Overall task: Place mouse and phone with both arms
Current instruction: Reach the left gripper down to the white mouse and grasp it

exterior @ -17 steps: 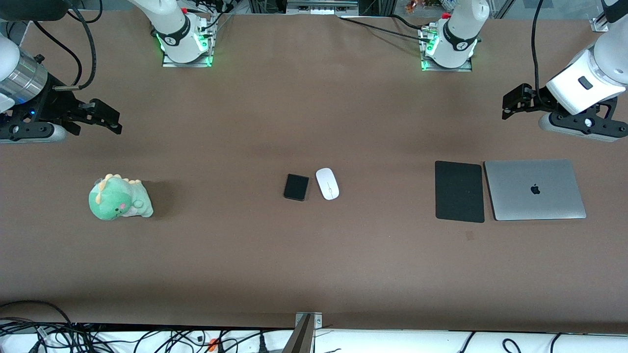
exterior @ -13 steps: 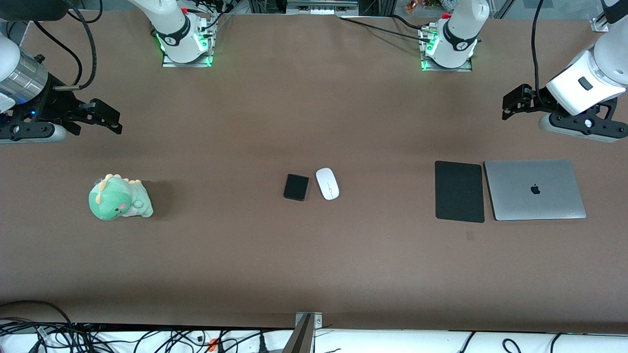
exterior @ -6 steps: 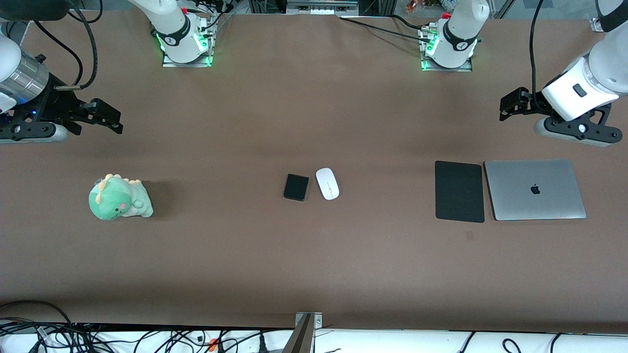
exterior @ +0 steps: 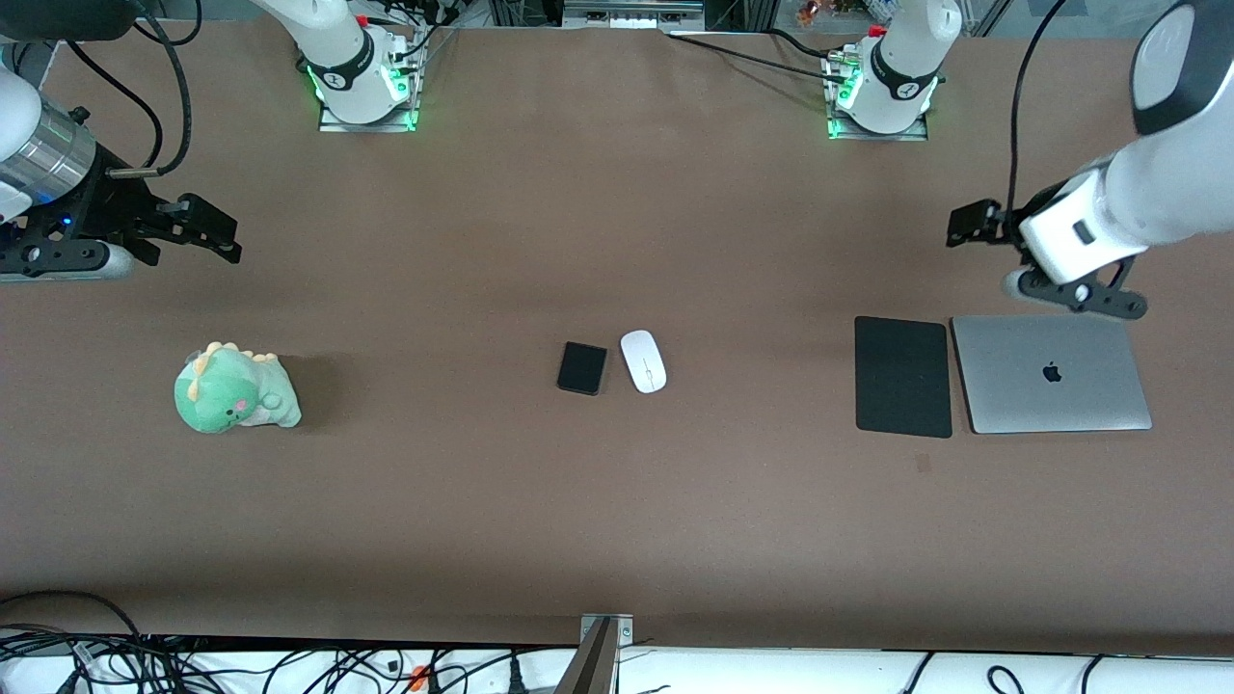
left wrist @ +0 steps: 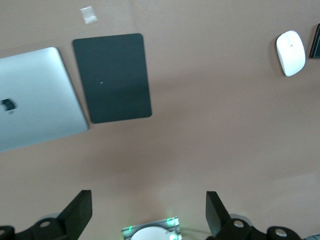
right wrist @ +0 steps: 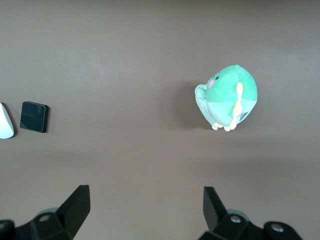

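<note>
The right gripper [exterior: 217, 236] hovers with jaws spread over bare surface [exterior: 617, 501]. Mid-surface, well apart from both, lie the phone [exterior: 582, 368] and, just beside it, the mouse [exterior: 643, 360]. The left gripper [exterior: 969, 224], jaws spread, hovers above bare surface.

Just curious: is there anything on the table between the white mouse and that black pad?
No. In the front view, only bare brown table lies between the mouse and the pad.

Phone [exterior: 582, 368] beside mouse [exterior: 643, 360] mid-table (mouse toward left arm's end); pad [exterior: 902, 376] beside laptop [exterior: 1051, 373].
</note>
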`<action>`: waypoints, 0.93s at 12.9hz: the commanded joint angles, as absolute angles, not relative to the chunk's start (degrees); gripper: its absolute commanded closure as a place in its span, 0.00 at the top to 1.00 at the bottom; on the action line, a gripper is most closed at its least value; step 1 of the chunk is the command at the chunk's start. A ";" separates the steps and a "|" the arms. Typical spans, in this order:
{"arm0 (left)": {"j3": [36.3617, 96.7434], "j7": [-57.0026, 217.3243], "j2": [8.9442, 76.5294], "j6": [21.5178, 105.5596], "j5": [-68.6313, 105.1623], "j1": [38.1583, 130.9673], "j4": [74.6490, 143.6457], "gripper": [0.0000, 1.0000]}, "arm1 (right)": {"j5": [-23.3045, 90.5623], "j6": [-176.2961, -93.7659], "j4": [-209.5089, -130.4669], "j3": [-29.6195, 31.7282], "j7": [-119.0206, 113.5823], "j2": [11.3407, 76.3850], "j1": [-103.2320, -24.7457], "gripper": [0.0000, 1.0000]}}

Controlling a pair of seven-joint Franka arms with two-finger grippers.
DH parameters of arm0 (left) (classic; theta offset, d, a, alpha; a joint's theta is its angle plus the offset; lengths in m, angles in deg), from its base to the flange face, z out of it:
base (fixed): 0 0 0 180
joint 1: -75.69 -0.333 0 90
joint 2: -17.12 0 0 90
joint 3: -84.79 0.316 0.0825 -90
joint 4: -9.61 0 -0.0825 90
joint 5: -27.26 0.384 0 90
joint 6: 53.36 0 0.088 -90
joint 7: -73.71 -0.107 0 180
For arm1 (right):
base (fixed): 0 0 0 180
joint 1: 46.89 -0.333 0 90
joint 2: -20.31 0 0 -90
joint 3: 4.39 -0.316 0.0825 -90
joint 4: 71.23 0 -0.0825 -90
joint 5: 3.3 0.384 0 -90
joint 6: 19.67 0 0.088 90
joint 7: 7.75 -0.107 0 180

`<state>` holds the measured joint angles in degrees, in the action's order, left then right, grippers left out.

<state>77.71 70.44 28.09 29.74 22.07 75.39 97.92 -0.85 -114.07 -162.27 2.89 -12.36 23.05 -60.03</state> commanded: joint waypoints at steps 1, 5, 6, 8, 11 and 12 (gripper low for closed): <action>77.85 74.57 33.45 33.63 20.40 77.69 95.92 1.00 | -0.67 -113.72 -162.02 2.81 -11.88 22.24 -60.34 1.00; 77.85 90.10 39.16 43.38 20.66 86.91 96.01 1.00 | -0.32 -113.54 -162.02 2.90 -12.67 22.24 -60.34 1.00; 77.85 94.32 40.57 46.19 20.75 89.37 96.01 1.00 | -0.40 -113.63 -162.02 2.81 -12.67 22.24 -60.34 1.00; 77.85 102.15 44.17 53.21 20.93 93.68 96.10 1.00 | -0.40 -113.54 -162.02 2.81 -12.59 22.24 -60.43 1.00; 77.93 114.72 49.97 65.34 21.37 98.44 96.10 1.00 | -0.23 -113.54 -162.02 2.99 -12.41 22.33 -60.34 1.00; 77.93 117.71 51.55 69.29 21.19 99.84 96.10 1.00 | -0.23 -113.54 -162.02 2.99 -12.32 22.33 -60.34 1.00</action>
<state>77.13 112.68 48.29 64.62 21.34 97.88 97.86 -0.85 -114.07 -162.12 2.87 -12.37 22.88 -60.28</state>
